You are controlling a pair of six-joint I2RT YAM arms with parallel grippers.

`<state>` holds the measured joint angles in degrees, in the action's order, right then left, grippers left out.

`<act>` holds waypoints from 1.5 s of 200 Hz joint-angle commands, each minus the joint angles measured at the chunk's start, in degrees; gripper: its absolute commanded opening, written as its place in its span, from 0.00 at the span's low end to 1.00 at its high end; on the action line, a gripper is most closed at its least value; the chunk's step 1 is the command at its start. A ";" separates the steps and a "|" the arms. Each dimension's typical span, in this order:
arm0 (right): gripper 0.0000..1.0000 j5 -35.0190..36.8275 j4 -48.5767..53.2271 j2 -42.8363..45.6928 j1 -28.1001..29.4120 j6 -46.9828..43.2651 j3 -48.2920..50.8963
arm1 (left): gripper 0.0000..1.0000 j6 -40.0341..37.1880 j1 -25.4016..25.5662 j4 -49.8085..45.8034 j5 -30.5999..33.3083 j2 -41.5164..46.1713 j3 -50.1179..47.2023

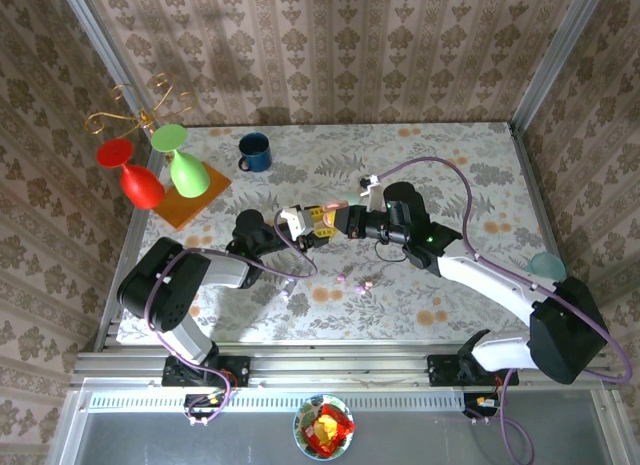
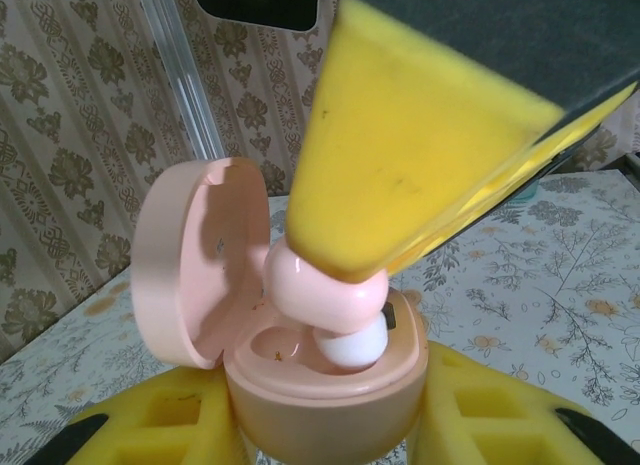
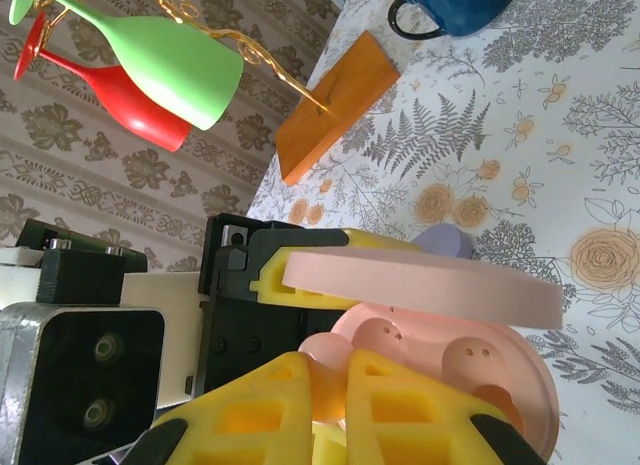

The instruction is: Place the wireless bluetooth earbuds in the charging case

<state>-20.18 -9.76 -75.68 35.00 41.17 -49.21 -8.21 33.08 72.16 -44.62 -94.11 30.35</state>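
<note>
The pink charging case (image 2: 325,395) stands upright with its lid (image 2: 195,265) swung open. My left gripper (image 2: 325,430) is shut on its body, a yellow finger (image 2: 165,425) on each side. A pink earbud (image 2: 325,290) with a white tip (image 2: 352,347) hangs over the case's right well, the tip dipping into it. My right gripper (image 3: 335,400) is shut on this earbud (image 3: 330,360), beside the case's wells (image 3: 470,360). From above, both grippers (image 1: 303,225) (image 1: 335,220) meet mid-table at the case (image 1: 318,216). Some loose earbuds (image 1: 345,277) (image 1: 366,283) lie on the cloth nearby.
A blue mug (image 1: 254,152) stands at the back. A gold rack with red and green glasses (image 1: 165,175) sits on an orange board at the far left. A teal cup stands at the right edge. A purple rounded thing (image 3: 445,240) lies behind the case.
</note>
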 commanded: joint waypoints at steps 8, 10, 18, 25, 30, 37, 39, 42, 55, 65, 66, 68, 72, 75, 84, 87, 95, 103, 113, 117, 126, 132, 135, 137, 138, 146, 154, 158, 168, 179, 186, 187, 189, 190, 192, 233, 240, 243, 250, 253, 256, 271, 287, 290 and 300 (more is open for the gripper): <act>0.13 -0.26 -0.57 -1.33 -0.29 0.48 -1.15 | 0.26 -1.27 0.41 2.02 -1.84 1.77 -0.03; 0.13 -0.24 -0.60 -1.38 -0.29 0.49 -1.08 | 0.26 -1.22 0.41 2.02 -1.82 1.81 -0.03; 0.13 -0.18 -0.78 -1.34 -0.29 0.48 -1.08 | 0.26 -1.19 0.41 2.02 -1.92 1.79 -0.03; 0.13 -0.21 -0.92 -1.40 -0.28 0.50 -1.32 | 0.26 -1.11 0.41 2.02 -1.87 1.79 -0.06; 0.13 -0.27 -1.04 -1.40 -0.24 0.49 -1.41 | 0.26 -1.13 0.41 2.02 -1.79 1.80 -0.07; 0.13 -0.52 -0.94 -1.49 -0.29 0.46 -1.50 | 0.26 -1.12 0.41 2.02 -1.80 1.82 -0.09; 0.13 -0.55 -0.83 -1.51 -0.24 0.42 -1.57 | 0.26 -1.15 0.41 2.02 -1.77 1.82 -0.11; 0.13 -0.56 -0.73 -1.51 -0.26 0.47 -1.63 | 0.26 -1.16 0.41 2.02 -1.59 1.84 -0.11; 0.14 -0.51 0.32 -1.62 -0.29 0.41 -1.72 | 0.26 -1.16 0.41 2.02 -1.04 2.04 -0.20; 0.15 -0.17 1.29 -1.58 -0.24 0.27 -1.72 | 0.27 -1.11 0.40 2.02 -0.83 2.25 -0.23; 0.16 -0.14 1.40 -1.53 -0.27 0.21 -1.70 | 0.27 -1.11 0.41 2.02 -0.82 2.26 -0.21; 0.16 -0.01 1.54 -1.50 -0.28 0.14 -1.70 | 0.26 -1.11 0.41 2.02 -0.82 2.26 -0.27; 0.17 0.11 1.92 -1.44 -0.28 0.10 -1.63 | 0.27 -1.03 0.41 2.02 -0.79 2.30 -0.21; 0.18 0.28 2.13 -1.41 -0.29 0.06 -1.63 | 0.27 -1.02 0.41 2.02 -0.76 2.30 -0.20; 0.22 0.74 2.46 -1.13 -0.22 -0.03 -1.40 | 0.27 -0.98 0.40 2.02 -0.76 2.43 -0.17; 0.23 0.78 2.46 -1.04 -0.28 -0.03 -1.37 | 0.27 -1.02 0.36 2.02 -0.80 2.38 -0.09; 0.25 0.93 2.45 -0.77 -0.24 -0.03 -1.05 | 0.27 -0.88 0.38 2.04 -0.75 2.44 -0.10; 0.27 1.27 2.68 -0.45 -0.29 -0.04 -0.97 | 0.26 -0.85 0.40 2.02 -0.78 2.52 -0.16; 0.30 1.49 3.05 0.11 -0.28 -0.25 -0.97 | 0.26 -0.92 0.40 2.02 -0.62 2.61 -0.11; 0.31 1.67 3.14 0.24 -0.29 -0.42 -0.92 | 0.27 -0.93 0.41 2.02 -0.61 2.53 -0.15; 0.32 1.80 3.25 0.78 -0.27 -0.85 -0.96 | 0.26 -1.09 0.30 2.02 -0.41 2.61 -0.25; 0.33 1.90 3.47 1.08 -0.26 -1.10 -0.95 | 0.27 -1.16 0.32 2.02 -0.26 2.50 -0.27; 0.34 1.98 3.58 1.26 -0.28 -1.21 -0.97 | 0.27 -1.18 0.32 2.02 -0.22 2.46 -0.35; 0.34 1.97 3.58 1.40 -0.29 -1.36 -0.97 | 0.27 -1.19 0.32 2.02 -0.27 2.46 -0.37; 0.34 2.02 3.64 1.40 -0.29 -1.45 -0.97 | 0.27 -1.20 0.32 2.02 -0.28 2.45 -0.37; 0.35 2.08 3.88 1.83 -0.26 -1.75 -0.90 | 0.27 -1.13 0.23 2.02 -0.27 2.48 -0.44; 0.35 2.06 4.20 2.32 -0.30 -2.02 -0.89 | 0.26 -1.15 0.23 2.01 -0.09 2.45 -0.50; 0.36 2.03 4.22 2.56 -0.25 -2.17 -0.89 | 0.27 -1.11 0.23 2.01 -0.04 2.49 -0.47; 0.37 1.93 4.21 3.35 -0.29 -2.69 -0.52 | 0.27 -1.15 0.15 2.02 0.50 2.44 -0.55; 0.38 2.07 4.20 4.47 -0.29 -3.53 0.11 | 0.27 -1.27 -0.18 2.02 0.75 2.41 -0.79; 0.38 1.97 4.19 5.40 -0.28 -4.39 0.61 | 0.26 -1.27 -0.45 2.02 0.94 2.39 -0.90; 0.38 1.98 4.21 5.51 -0.24 -4.50 0.70 | 0.26 -1.23 -0.46 2.02 0.94 2.37 -0.90; 0.39 1.95 4.26 5.82 -0.25 -4.69 0.87 | 0.26 -1.18 -0.54 2.02 0.94 2.37 -0.90; 0.39 1.97 4.29 5.95 -0.31 -4.82 0.92 | 0.26 -1.19 -0.59 2.02 0.98 2.40 -0.90; 0.40 2.01 4.30 6.17 -0.29 -5.03 1.19 | 0.26 -1.04 -0.68 2.02 1.06 2.49 -0.97; 0.44 7.87 11.45 13.80 -0.89 -6.49 6.47 | 0.26 0.07 -2.25 2.03 1.27 4.18 -2.16; 0.44 9.39 14.15 14.83 -1.15 -6.45 6.98 | 0.26 0.10 -2.60 2.02 1.21 4.47 -2.31; 0.44 10.06 15.47 15.12 -1.24 -6.37 7.10 | 0.26 0.14 -2.71 2.02 1.28 4.52 -2.43; 0.44 11.27 18.11 15.69 -1.34 -6.20 7.47 | 0.26 0.23 -2.99 2.02 1.26 4.76 -2.61; 0.45 11.62 18.91 15.88 -1.34 -6.11 7.65 | 0.26 0.34 -3.14 2.02 1.29 4.80 -2.66; 0.45 12.04 19.85 16.03 -1.34 -5.98 7.84 | 0.26 0.38 -3.26 2.02 1.22 4.87 -2.66; 0.47 13.03 23.69 15.72 -1.34 -5.88 8.75 | 0.26 0.41 -3.80 2.03 0.96 5.17 -2.92; 0.48 14.72 28.36 13.91 -1.29 -4.40 8.53 | 0.26 0.65 -4.28 2.02 0.68 5.25 -3.01; 0.48 14.95 29.25 13.49 -1.34 -3.92 8.40 | 0.26 0.57 -4.33 2.02 0.72 5.29 -3.01; 0.49 15.24 30.97 11.78 -1.34 -1.55 8.34 | 0.26 0.71 -4.51 2.02 0.73 5.34 -2.99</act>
<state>-8.99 11.99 -61.23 33.89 36.32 -41.41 -8.21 29.28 72.49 -43.46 -90.45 27.86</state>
